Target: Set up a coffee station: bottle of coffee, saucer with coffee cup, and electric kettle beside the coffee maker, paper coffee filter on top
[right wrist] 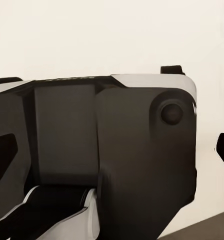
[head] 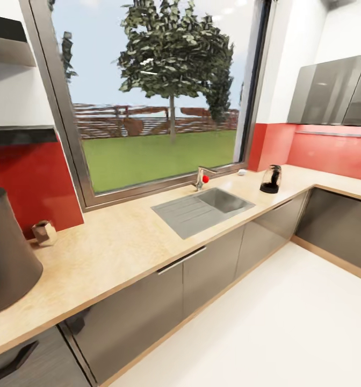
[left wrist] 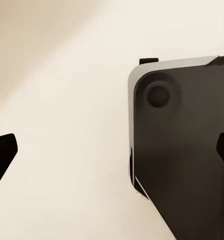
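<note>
Counter (head: pixel 127 242): long light-wood worktop with a faint grain, over flat dark-grey cabinet fronts; it runs off to the right and turns a corner under the red wall.
Kettle (head: pixel 271 179): stands upright on the counter past the sink (head: pixel 202 210), near the corner; rounded clear glass on a black base, glossy.
Coffee maker (head: pixel 6 250): dark-grey, matte, wide body at the left edge of the head view, cut off by the frame; it sits on the counter.
Shelf (head: pixel 19 134): thin black board on the wall above the coffee maker; no bottle can be made out on the part that shows.
Small item (head: pixel 44 232): a little brown-and-white thing by the red wall, just beside the coffee maker; too blurred to name.
Key relation: kettle and coffee maker lie well apart, at opposite ends of this stretch of counter, with the sink between; the kettle is to the robot's right, so the right arm looks the nearer one.
Left gripper (left wrist: pixel 112 152): dark fingertips spread wide apart, nothing between them, pale floor and a dark robot part behind.
Right gripper (right wrist: pixel 112 150): fingertips likewise wide apart and holding nothing.
</note>
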{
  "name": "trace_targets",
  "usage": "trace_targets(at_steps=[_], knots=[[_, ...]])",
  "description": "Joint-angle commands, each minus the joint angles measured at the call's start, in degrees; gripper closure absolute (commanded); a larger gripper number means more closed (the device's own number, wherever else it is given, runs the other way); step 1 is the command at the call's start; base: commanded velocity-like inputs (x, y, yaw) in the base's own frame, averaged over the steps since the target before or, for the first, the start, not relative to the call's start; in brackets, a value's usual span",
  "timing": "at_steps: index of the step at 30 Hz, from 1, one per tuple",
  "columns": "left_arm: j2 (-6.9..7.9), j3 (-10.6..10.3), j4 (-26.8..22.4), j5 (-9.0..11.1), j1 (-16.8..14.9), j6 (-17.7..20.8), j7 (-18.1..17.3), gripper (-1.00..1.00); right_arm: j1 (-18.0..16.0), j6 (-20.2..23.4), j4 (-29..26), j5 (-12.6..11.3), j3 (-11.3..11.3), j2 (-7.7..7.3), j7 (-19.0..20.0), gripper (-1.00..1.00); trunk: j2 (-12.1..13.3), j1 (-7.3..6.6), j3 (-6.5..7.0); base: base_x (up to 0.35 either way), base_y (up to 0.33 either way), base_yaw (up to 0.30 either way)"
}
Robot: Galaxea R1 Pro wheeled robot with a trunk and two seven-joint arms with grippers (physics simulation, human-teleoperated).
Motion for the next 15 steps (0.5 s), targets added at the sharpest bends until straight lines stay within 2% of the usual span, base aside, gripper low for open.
trace_targets(at_steps=[1,6,15], knots=[[-0.07,0.38,-0.17,-0.57,0.02,0.01,0.03,-1.00,-0.04,0.27,-0.06,-0.60,0.47,-0.01,0.11,-1.00,-0.11,0.04,-0.08,0.099,-0.292,-0.300],[-0.02,0.38,-0.16,-0.57,0.02,0.00,0.03,-1.00,-0.04,0.27,-0.06,-0.60,0.48,-0.01,0.11,-1.00,-0.11,0.04,0.06,0.179,-0.264,-0.300],[0.02,0.38,-0.20,-0.57,0.02,0.00,0.03,-1.00,-0.04,0.27,-0.06,-0.56,0.56,-0.01,0.11,-1.00,-0.11,0.04,0.31,0.257,-0.226,-0.300]])
